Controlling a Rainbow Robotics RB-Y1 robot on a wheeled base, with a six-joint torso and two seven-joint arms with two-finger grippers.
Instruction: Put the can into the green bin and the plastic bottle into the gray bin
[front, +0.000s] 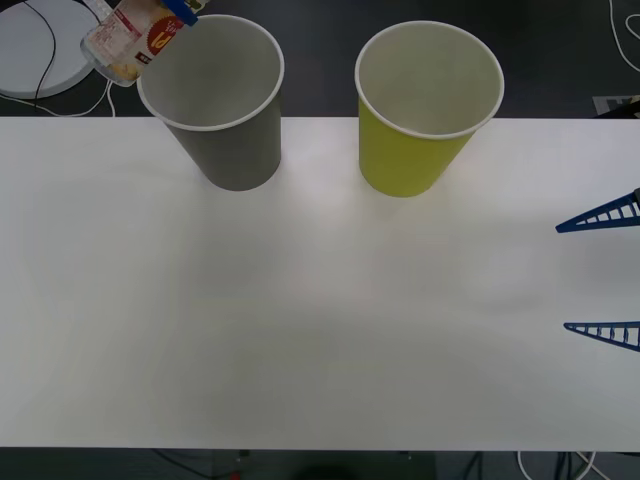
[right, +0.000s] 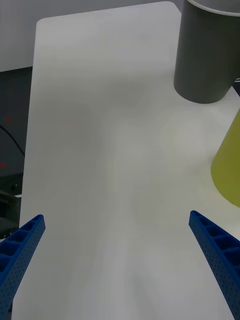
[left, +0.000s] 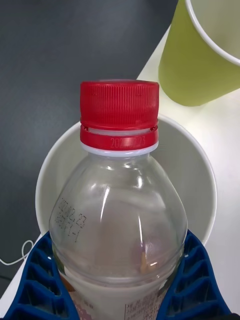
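Clearly the plastic bottle (left: 119, 200) is light: it looks empty or nearly so, clear and thin-walled, so it should give a little under pressure and its smooth, rounded shoulder could slip. The belly at the label is the sensible place to hold it, and that is where the left pincer (left: 120, 280) grips it, blue ribbed fingers (left: 35, 280) closed against both sides with the red cap pointing away from the wrist. From the front the bottle (front: 135, 35) hangs tilted at the far left rim of the gray bin (front: 225, 110), and the left wrist view shows the white inside of that bin behind the cap (a drop here would probably land inside). Beside it on the bench (front: 300, 320) stands the green bin (front: 425, 110). Well off at the bench's right edge waits the right pincer (front: 600, 275), wide open and holding nothing.
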